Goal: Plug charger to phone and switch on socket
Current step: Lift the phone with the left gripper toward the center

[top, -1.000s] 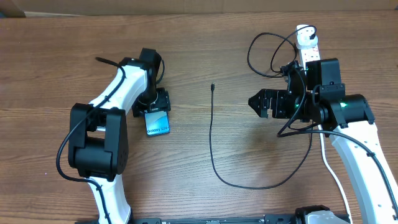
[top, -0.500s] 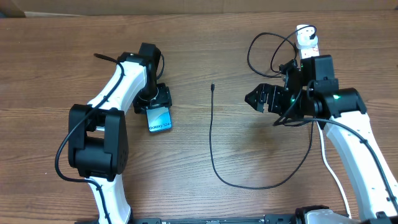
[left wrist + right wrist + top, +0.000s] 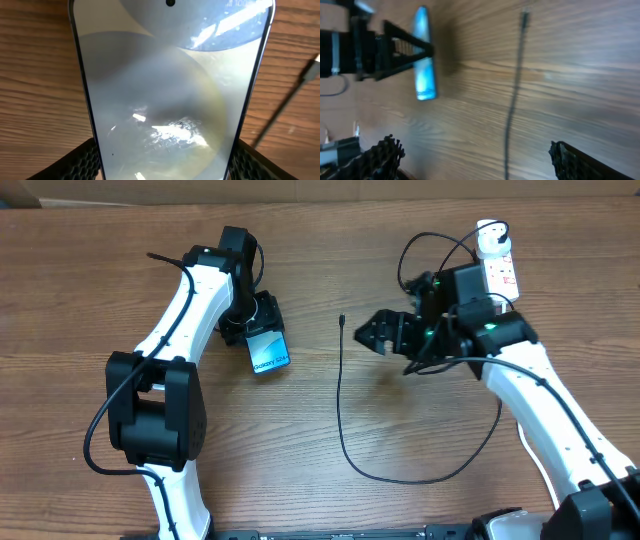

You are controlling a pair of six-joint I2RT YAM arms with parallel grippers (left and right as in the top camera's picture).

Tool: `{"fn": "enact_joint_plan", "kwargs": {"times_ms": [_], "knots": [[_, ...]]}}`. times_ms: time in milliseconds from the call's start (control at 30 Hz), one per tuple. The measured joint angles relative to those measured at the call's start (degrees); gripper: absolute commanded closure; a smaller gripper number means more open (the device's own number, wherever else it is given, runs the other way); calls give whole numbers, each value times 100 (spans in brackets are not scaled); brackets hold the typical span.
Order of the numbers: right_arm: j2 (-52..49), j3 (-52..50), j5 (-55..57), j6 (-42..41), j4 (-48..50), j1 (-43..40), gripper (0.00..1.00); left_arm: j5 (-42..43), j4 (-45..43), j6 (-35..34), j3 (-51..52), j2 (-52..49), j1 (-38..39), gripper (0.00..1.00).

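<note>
**Phone held by the left gripper, cable lying free on the table**

The left gripper (image 3: 257,328) is clenched on the phone (image 3: 269,353), one finger on each long edge, and holds it a little left of the middle of the table (image 3: 90,410). The phone is a slim rectangle with a dark edge. Its screen is lit light blue and carries small text (in the left wrist view the glass shows mostly pale reflections). From the right wrist view it appears almost edge-on, as a thin bright blue strip.

The cable (image 3: 339,400) is thin and black. Its connector tip (image 3: 341,319) lies on the wood between the two grippers and touches neither. From the tip the cable runs straight toward the near edge, bends in a wide curve to the right and climbs to the round white adapter (image 3: 487,238) on the power strip (image 3: 500,272) at the far right. The right gripper (image 3: 368,335) hovers just right of the tip, jaws spread wide, with nothing between them.
</note>
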State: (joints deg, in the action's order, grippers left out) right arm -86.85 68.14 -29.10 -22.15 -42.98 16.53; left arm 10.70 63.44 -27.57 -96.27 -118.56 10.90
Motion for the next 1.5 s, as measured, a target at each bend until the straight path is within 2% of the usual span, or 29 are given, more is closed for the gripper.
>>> {"fn": "enact_joint_plan", "kwargs": {"times_ms": [200,300,467,1100,1367,1500], "knots": [[-57,0,568,-837,511,682,5,439,-9,-160,0,0,0,33],[-157,0,872,-1226,664,925,9,684,-70,-229,0,0,0,33],[-275,0,1248,-1674,831,1198,9,1082,-190,-348,0,0,0,33],[-280,0,2116,-1982,844,1482,8,2476,-516,-901,0,0,-138,38],[-280,0,2315,-1987,599,938,7,3093,-459,-979,0,0,-579,48],[-280,0,2358,-1985,472,645,7,3399,-452,-981,0,0,-741,69]]}}
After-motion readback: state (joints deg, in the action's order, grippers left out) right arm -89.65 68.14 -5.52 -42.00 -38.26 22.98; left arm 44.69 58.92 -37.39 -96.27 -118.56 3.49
